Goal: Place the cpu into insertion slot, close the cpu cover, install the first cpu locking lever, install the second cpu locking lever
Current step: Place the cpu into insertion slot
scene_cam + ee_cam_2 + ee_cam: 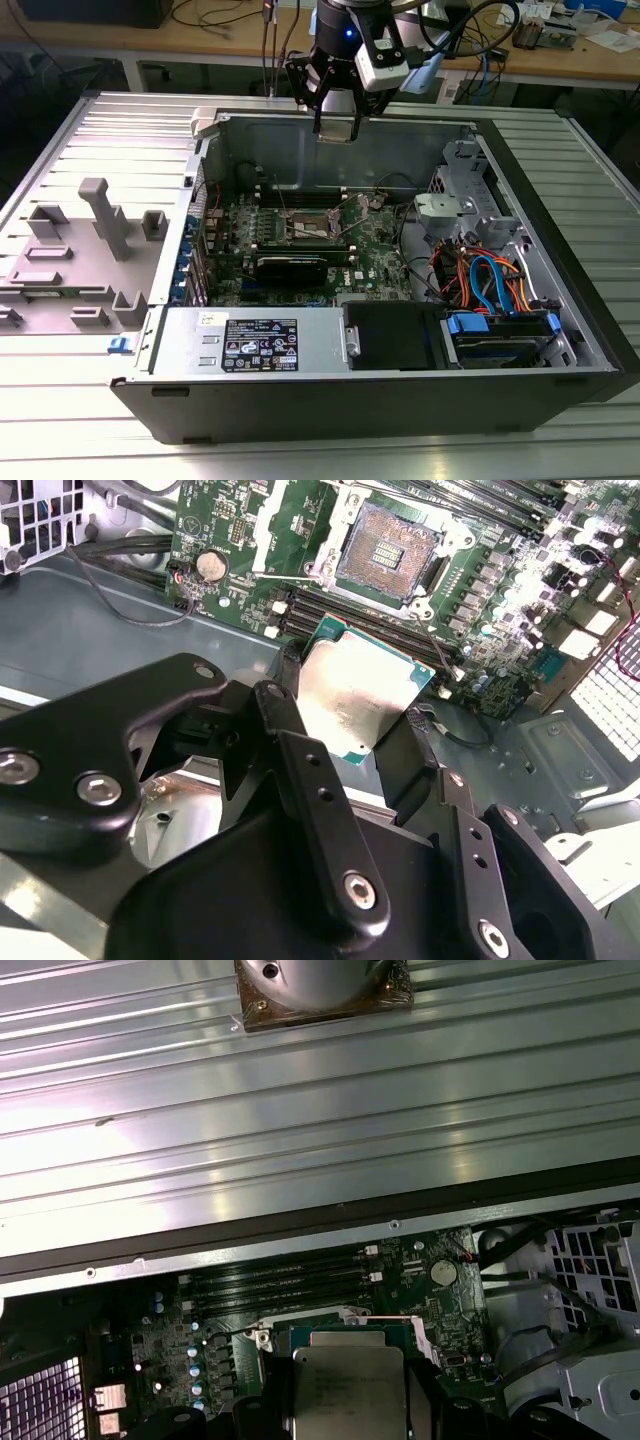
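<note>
The fingers (405,765) are shut on the cpu (352,690) - they pinch its two side edges, so it cannot slip and its shiny flat top faces up. They hold it up in the air over the open computer case (420,150). Farther down, the insertion slot (385,550) sits open on the green board (500,600) - well apart from the cpu, with nothing in it.

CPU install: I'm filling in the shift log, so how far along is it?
Done: the cpu is picked up, clamped in the claw. In hand: the claw hangs above the open computer case, with the cpu off the board. Left: the insertion slot lies bare, its contacts showing, so seating, closing and both latching steps remain.
</note>
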Controlling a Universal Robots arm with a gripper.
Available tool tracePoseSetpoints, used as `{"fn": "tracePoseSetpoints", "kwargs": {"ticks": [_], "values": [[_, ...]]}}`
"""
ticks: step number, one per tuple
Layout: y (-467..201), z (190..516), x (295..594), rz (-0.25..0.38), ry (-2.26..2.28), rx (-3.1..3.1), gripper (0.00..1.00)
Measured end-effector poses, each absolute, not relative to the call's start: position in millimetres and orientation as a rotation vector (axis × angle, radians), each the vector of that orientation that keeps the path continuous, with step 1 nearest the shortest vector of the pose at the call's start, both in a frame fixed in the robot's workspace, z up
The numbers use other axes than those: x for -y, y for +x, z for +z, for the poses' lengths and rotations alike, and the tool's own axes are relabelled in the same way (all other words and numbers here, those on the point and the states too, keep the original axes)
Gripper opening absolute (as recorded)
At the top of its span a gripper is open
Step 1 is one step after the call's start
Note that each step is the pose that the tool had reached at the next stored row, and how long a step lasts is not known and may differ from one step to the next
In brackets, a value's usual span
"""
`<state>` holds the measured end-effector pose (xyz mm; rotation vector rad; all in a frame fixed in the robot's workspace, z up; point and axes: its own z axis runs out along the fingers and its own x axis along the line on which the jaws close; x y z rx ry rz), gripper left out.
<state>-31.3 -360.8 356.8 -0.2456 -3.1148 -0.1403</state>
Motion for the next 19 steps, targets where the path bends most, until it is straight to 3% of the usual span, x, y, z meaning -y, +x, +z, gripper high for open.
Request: {"fn": "tracePoseSetpoints", "kwargs": {"ticks": [19], "values": [[-31.2, 351.1, 369.0, -0.136, -0.453, 3.098, 0.54]]}}
